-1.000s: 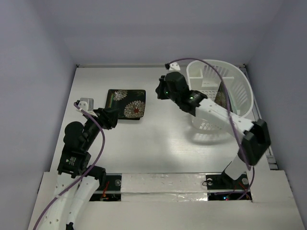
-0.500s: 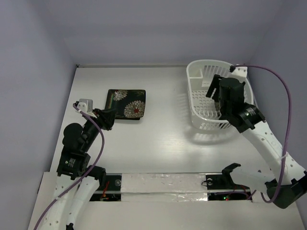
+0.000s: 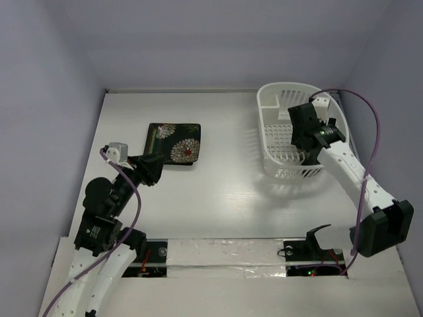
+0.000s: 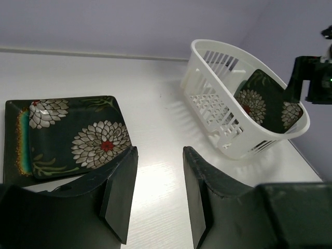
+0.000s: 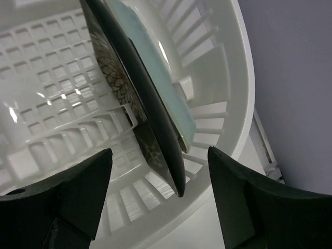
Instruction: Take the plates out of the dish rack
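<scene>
Two plates lie stacked on the table: a black flowered plate (image 3: 175,143) (image 4: 78,136) on another dark plate (image 4: 19,140). My left gripper (image 3: 153,169) (image 4: 160,155) hovers open just in front of them, with nothing between its fingers. The white dish rack (image 3: 271,92) (image 4: 218,124) (image 5: 228,78) stands at the far right. Inside it a black flowered plate (image 4: 264,101) (image 5: 150,119) stands on edge, with a pale mint plate (image 5: 155,62) leaning behind it. My right gripper (image 3: 303,135) (image 5: 160,153) hangs open over the rack, its fingers on either side of the black plate's lower corner without touching it.
The rack has an inner cutlery compartment (image 3: 285,100) at its far end. Grey-violet walls (image 3: 53,79) close in the table at left, back and right. A taped strip (image 3: 225,251) runs along the near edge between the arm bases.
My right arm has swung from the middle of the table back over the dish rack, and its gripper has gone from shut to open. The left gripper has shifted slightly nearer the stacked plates.
</scene>
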{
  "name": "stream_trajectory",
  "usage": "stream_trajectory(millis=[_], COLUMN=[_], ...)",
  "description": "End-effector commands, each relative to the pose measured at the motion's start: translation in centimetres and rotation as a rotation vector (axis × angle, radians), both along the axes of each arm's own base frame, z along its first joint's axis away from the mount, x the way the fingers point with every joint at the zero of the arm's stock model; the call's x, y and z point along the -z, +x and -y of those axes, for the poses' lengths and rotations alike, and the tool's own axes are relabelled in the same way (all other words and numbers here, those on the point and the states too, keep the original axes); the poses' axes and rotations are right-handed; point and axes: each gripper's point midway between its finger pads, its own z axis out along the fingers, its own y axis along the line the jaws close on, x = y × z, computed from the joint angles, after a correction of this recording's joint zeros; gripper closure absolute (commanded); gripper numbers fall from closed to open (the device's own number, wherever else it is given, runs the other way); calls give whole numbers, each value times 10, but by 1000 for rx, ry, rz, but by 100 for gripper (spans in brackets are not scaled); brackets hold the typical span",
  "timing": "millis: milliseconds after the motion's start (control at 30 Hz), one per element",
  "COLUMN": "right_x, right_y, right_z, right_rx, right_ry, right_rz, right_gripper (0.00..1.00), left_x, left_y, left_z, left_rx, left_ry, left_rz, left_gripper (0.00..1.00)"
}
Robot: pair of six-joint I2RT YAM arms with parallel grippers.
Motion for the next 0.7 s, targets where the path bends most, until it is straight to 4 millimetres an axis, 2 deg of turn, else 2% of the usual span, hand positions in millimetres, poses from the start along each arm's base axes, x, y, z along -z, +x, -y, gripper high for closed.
stream_trajectory(millis=[0, 67, 233, 333, 533, 633, 667], right_x=[-7, -7, 6, 13, 14, 14, 12], right_y=[2, 6, 20, 30, 42, 45, 45], right_z=[7, 18, 16, 23, 21, 21, 22], right_rx=[27, 54, 44, 70, 61, 65, 70], right_ry=[-27, -42, -65, -92, -110, -123, -126], right_rz=[-25, -39, -101, -123, -142, -152, -148], right_gripper=[21, 21, 28, 31, 44, 54, 61], left_x=[-30, -32, -37, -39, -43, -44, -45], left_y=[-12, -14, -21, -24, -28, -30, -30], left_z=[0, 0, 3, 1, 2, 4, 4], left_rx=[14, 16, 38, 34, 43, 52, 53], left_ry=[-26, -29, -37, -41, -49, -52, -53], left_rz=[85, 92, 113, 123, 136, 142, 143], left_gripper=[63, 63, 62, 62, 62, 62, 62])
